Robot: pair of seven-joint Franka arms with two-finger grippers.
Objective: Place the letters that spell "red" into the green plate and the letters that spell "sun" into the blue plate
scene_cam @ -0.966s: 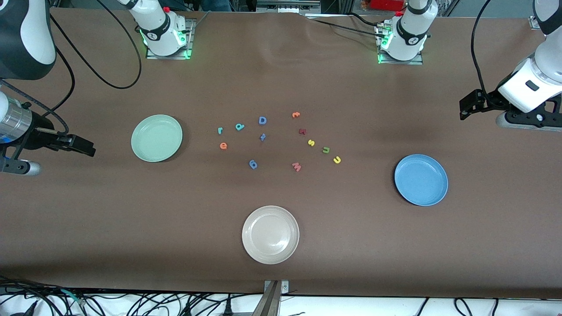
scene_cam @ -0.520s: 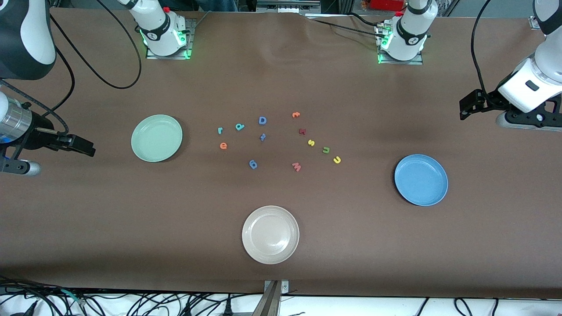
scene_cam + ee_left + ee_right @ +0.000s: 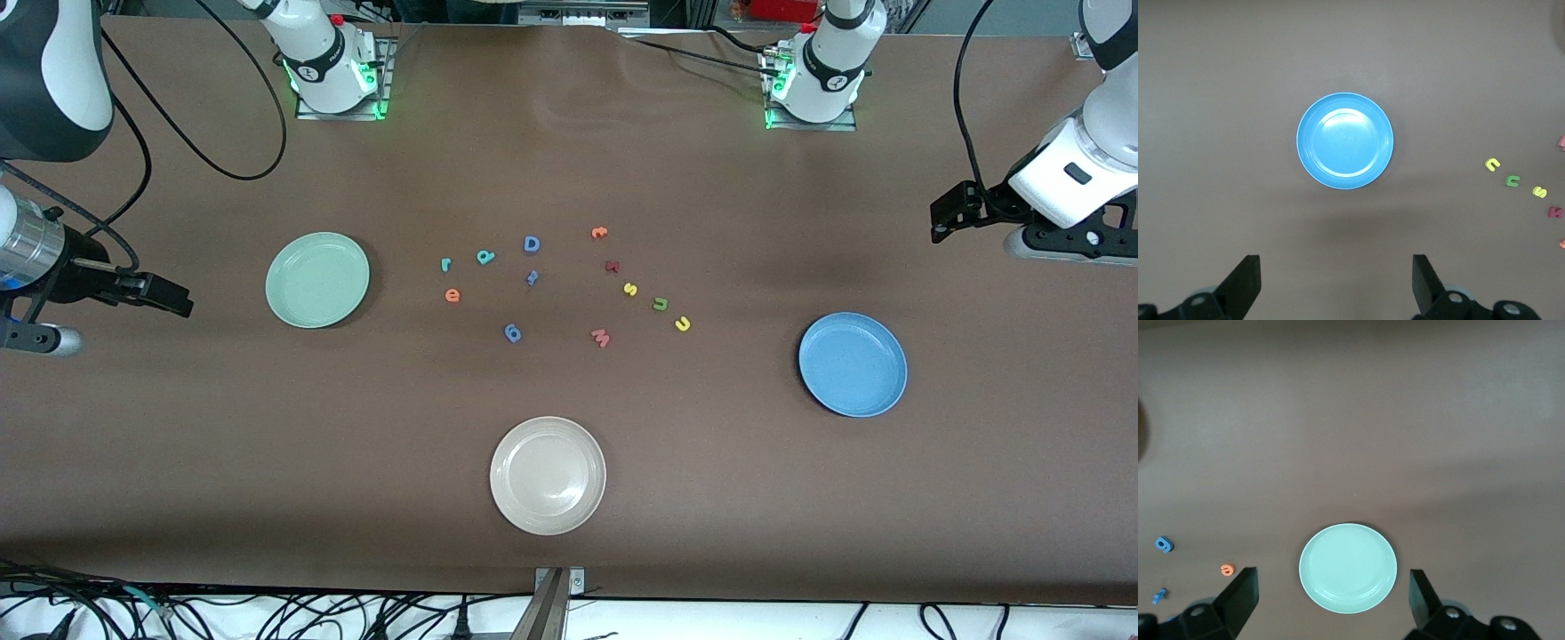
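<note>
The green plate [image 3: 317,279] [image 3: 1347,567] lies toward the right arm's end and the blue plate [image 3: 853,364] [image 3: 1345,141] toward the left arm's end. Between them on the table lie the teal r [image 3: 445,263], teal d [image 3: 484,257], orange e [image 3: 452,295] [image 3: 1227,570], yellow s [image 3: 630,289] [image 3: 1539,192], olive n [image 3: 661,304] [image 3: 1513,181] and yellow u [image 3: 682,324] [image 3: 1492,164]. Both plates hold nothing. My right gripper [image 3: 182,302] [image 3: 1331,593] hangs open over the table's end beside the green plate. My left gripper [image 3: 938,222] [image 3: 1335,280] hangs open at the other end, with nothing held.
A cream plate [image 3: 548,475] sits nearest the front camera. Mixed among the task letters are a blue D [image 3: 532,244], a small blue letter [image 3: 532,277], another blue letter [image 3: 512,332] [image 3: 1164,544], a pink w [image 3: 601,337], an orange t [image 3: 599,233] and a dark red letter [image 3: 612,266].
</note>
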